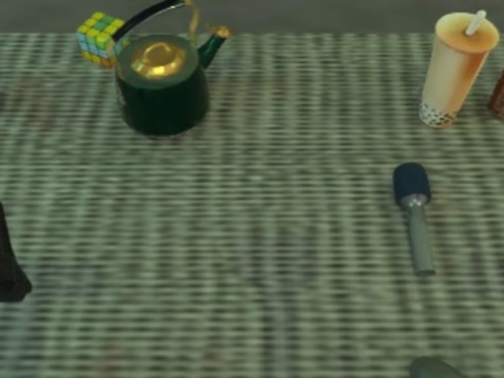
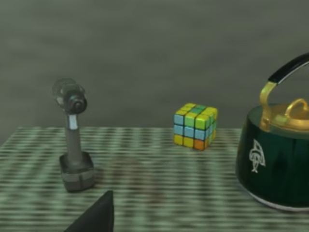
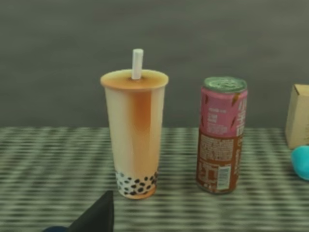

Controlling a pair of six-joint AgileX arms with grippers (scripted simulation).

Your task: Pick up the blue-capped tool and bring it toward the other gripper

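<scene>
You are looking at a table (image 1: pixel 260 236) covered edge to edge in a woven, grey-green striped cloth with pale horizontal bands. Behind its far edge, a plain dull grey-olive backdrop (image 2: pixel 154 53) fills both wrist views. The lighting is soft and even, with faint shadows.

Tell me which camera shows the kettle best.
The top view: the whole kettle shows there, with gold lid, handle and spout, beside the cube. The left wrist view catches only part of its side and handle, cut off at the picture's edge. The right wrist view shows none of it.
</scene>
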